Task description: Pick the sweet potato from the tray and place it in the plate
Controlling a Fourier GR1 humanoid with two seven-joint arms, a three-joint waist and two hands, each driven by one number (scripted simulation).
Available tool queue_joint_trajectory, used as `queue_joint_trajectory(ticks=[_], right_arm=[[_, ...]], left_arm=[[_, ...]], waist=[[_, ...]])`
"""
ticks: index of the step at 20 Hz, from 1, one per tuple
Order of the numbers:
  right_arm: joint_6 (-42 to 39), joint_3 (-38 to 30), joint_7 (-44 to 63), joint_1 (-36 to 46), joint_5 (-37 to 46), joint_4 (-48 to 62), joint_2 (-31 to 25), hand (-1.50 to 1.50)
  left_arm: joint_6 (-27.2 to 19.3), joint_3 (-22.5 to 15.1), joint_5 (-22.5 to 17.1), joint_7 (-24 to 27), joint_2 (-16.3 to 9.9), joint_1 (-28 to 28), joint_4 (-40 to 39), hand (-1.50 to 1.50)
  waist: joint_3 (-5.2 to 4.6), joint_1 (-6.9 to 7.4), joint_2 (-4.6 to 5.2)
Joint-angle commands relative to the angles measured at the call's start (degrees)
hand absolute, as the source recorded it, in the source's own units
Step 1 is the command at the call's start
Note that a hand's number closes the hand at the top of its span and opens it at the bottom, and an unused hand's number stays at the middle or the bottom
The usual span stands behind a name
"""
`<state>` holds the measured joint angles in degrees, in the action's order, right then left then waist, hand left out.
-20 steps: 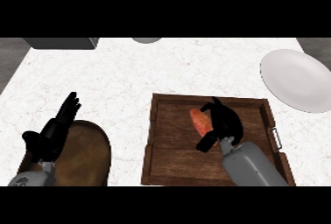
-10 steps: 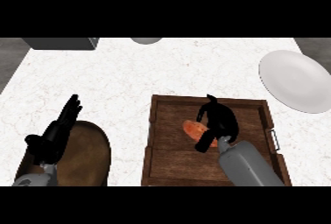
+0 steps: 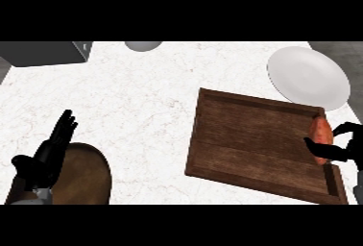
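The orange sweet potato [image 3: 322,136] shows at the right edge of the head view, over the right rim of the dark wooden tray [image 3: 245,144]. My right hand [image 3: 339,148] has its fingers and thumb curled round the potato, and much of the hand is cut off by the view's edge. The white plate [image 3: 307,78] lies on the counter at the upper right, beyond the tray. My left hand [image 3: 48,155] rests open at the lower left, fingers up.
A round brown board [image 3: 78,177] lies under and beside my left hand. A grey box [image 3: 44,53] stands at the top left and a small grey bowl [image 3: 143,45] at the top middle. White marble counter [image 3: 135,103] spans the middle.
The view has swung slightly right, and the tray itself has turned and shifted right. My right hand has carried the sweet potato from the tray's middle to its right rim. The left hand stays still.
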<state>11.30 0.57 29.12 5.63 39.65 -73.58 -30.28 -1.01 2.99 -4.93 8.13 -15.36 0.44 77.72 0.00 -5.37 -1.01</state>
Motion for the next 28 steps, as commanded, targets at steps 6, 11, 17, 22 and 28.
queue_joint_trajectory(ticks=[6, 11, 17, 22, 28], right_arm=[[3.75, -22.93, -20.33, -18.45, -15.3, -1.96, -12.7, 1.5], [7.09, -26.46, -19.31, -18.72, -12.91, -8.04, -11.72, 1.5], [8.03, -30.53, -21.3, -16.87, -11.66, -10.74, -11.6, 1.5], [0.18, -29.7, -15.71, -9.14, -12.14, -12.09, -15.8, 1.5], [0.94, -22.72, -16.0, 3.83, -8.39, -0.94, -13.34, 1.5]], left_arm=[[1.38, -0.8, 0.29, -1.84, -0.41, -0.56, 2.8, 0.0], [2.8, -1.39, 1.44, 3.11, 1.17, -1.48, -2.25, 0.0], [2.75, -1.72, 1.84, -0.7, 1.89, -0.19, 0.69, 0.0], [3.54, -0.07, 1.49, -0.58, 1.82, -3.61, -1.57, 0.0], [5.67, 0.38, 2.02, 1.31, 0.59, -1.85, -0.17, 0.0]], waist=[[0.01, 3.75, 0.68], [-0.05, 4.67, 0.89], [-0.01, 5.24, 0.95], [-0.03, 5.45, 1.01], [0.01, 6.14, 1.07]])
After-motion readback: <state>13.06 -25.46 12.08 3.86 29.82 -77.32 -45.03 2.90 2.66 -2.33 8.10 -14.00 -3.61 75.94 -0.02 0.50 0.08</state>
